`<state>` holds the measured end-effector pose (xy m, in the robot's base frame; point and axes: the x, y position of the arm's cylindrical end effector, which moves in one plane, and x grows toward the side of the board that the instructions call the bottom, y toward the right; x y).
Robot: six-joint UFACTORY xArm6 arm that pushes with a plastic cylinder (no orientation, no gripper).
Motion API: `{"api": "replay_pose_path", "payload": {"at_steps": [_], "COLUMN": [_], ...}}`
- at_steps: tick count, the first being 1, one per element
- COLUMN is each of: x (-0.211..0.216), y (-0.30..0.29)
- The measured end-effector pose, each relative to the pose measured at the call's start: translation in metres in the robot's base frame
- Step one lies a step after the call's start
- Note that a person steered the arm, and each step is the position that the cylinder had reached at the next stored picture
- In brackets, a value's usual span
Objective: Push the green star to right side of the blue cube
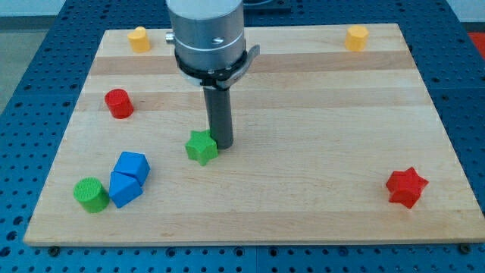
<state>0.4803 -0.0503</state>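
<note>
The green star (201,147) lies left of the board's middle. My tip (223,143) stands right against the star's right side, touching or nearly touching it. Two blue blocks sit at the lower left, touching each other: a blue cube (132,166) and a second blue block (124,189) just below it. The star is to the right of and a little above the blue cube, with a gap between them.
A green cylinder (91,195) sits left of the lower blue block. A red cylinder (118,103) is at the left, a red star (406,186) at the lower right. Two yellow blocks sit at the top: one at the left (139,39), one at the right (356,37).
</note>
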Motion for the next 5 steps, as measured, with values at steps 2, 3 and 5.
{"api": "replay_pose_path", "payload": {"at_steps": [2, 3, 5], "x": [-0.002, -0.002, 0.012], "y": [-0.020, -0.030, -0.038]}}
